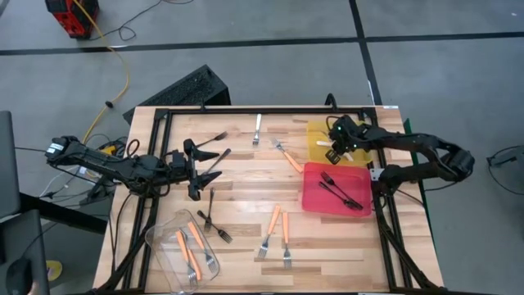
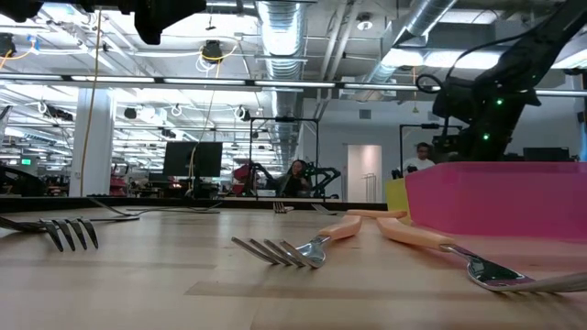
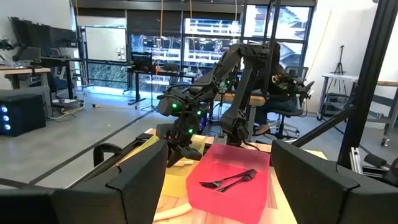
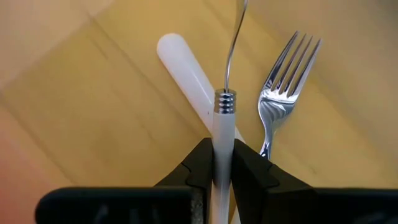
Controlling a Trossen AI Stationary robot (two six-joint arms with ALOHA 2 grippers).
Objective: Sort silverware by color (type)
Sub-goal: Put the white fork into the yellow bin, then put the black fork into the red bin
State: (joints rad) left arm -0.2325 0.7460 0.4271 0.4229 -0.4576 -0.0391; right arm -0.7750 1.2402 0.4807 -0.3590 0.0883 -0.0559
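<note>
your right hand (image 4: 222, 163) is clamped narrow on the handle of a white-handled fork (image 4: 222, 134), which hangs over the yellow tray (image 4: 74, 93), just above two other white forks (image 4: 186, 68) already lying there. i'd judge the main risk is the release: the grip sits on a slim, smooth handle, so the fork could swing or slip as the fingers part, land across the lying forks, or bounce toward the tray's edge. dropping from too high would cause that, so go lower before you let go.

your left hand (image 1: 196, 168) waits wide open and empty over the table (image 1: 246, 246), near the dark forks (image 1: 211, 215). its next reach could nudge the neighbours, since they lie close together there.

only the right wrist view shows the grip itself and the two forks under it. the high view gives you the layout instead: the clear tub (image 1: 182, 250) with orange-handled forks (image 1: 190, 252) at the near left corner, loose orange forks (image 1: 277, 229) mid-table, and the red tray (image 1: 315, 195) holding black forks (image 1: 337, 190). the low view hides the tray's contents behind the red wall. the left wrist view shows the red tray's two black forks from the side.
</note>
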